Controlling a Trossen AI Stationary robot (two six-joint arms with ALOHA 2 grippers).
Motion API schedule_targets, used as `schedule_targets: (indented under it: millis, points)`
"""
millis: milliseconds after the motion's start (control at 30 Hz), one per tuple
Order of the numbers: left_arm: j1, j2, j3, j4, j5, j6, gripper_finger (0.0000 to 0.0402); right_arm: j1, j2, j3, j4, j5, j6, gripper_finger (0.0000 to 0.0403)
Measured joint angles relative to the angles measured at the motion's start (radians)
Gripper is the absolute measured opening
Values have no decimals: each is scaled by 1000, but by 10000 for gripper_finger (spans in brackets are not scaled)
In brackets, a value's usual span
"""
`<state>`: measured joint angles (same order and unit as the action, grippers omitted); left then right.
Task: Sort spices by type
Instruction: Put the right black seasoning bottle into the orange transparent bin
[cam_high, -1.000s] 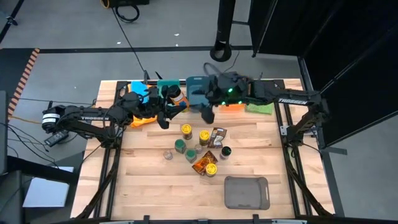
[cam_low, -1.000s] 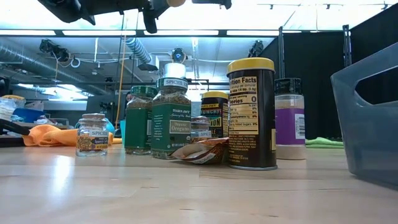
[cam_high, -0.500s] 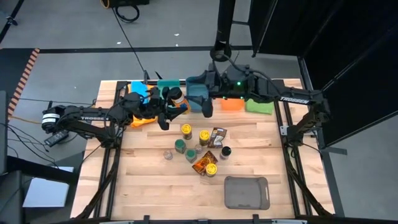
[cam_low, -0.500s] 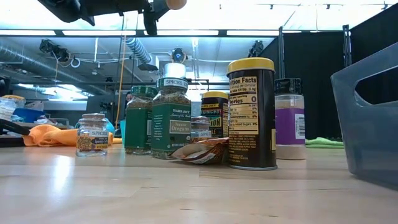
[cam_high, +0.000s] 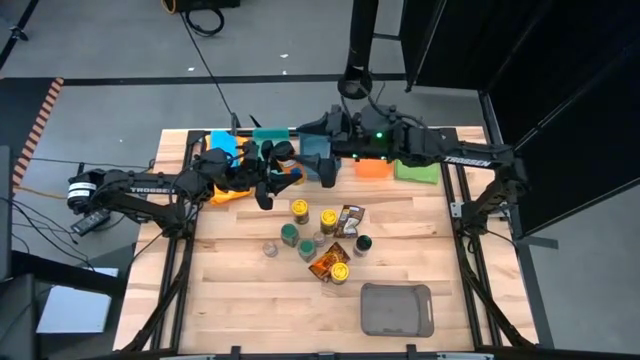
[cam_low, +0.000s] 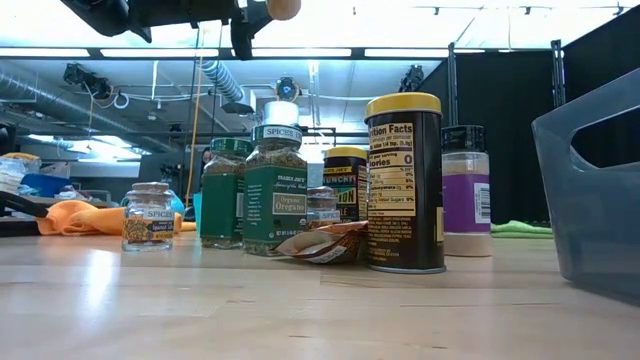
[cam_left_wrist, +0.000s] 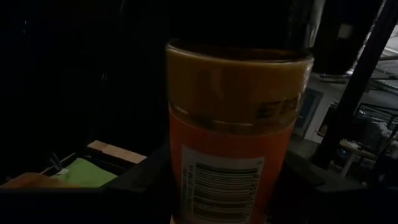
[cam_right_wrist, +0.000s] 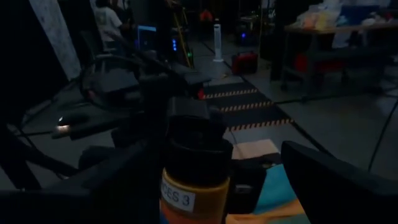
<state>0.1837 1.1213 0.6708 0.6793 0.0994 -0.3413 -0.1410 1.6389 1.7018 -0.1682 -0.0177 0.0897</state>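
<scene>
My left gripper (cam_high: 272, 166) is shut on an orange spice jar (cam_high: 285, 157) with a dark lid (cam_right_wrist: 194, 134), held in the air over the far bins. My right gripper (cam_high: 322, 166) is open and comes in level from the right. Its fingers (cam_right_wrist: 323, 177) stand on either side of that jar without touching it. On the table's middle stand several spice jars with yellow (cam_high: 299, 208), green (cam_high: 289, 234), dark (cam_high: 362, 242) and grey (cam_high: 270, 249) lids. Two foil packets (cam_high: 325, 260) lie flat among them. My left gripper pinches the jar's orange body (cam_left_wrist: 186, 186) between its two fingers (cam_left_wrist: 140, 186), below the lid. The fingers come roughly level from the table's left. The jar is lifted clear of everything and stands about upright, lid up.
Coloured bins line the far edge: blue (cam_high: 222, 143), teal (cam_high: 268, 135), grey-blue (cam_high: 312, 140) and orange, with a folded green (cam_high: 418, 172) cloth. An orange cloth (cam_high: 228, 196) lies far left. A grey tray (cam_high: 396, 308) sits near the front right.
My right gripper has tipped up from slanting down to about level. It has also drawn a little toward the far edge, beside the jar in my left gripper. The jar's dark lid now faces more upward than before.
</scene>
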Motion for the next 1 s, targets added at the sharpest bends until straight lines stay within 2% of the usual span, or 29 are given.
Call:
schedule_targets:
  millis: [1000]
  points:
    - [0, 0, 0, -81, 0, 0, 198, -4, 89, 0, 18, -39, 23, 361]
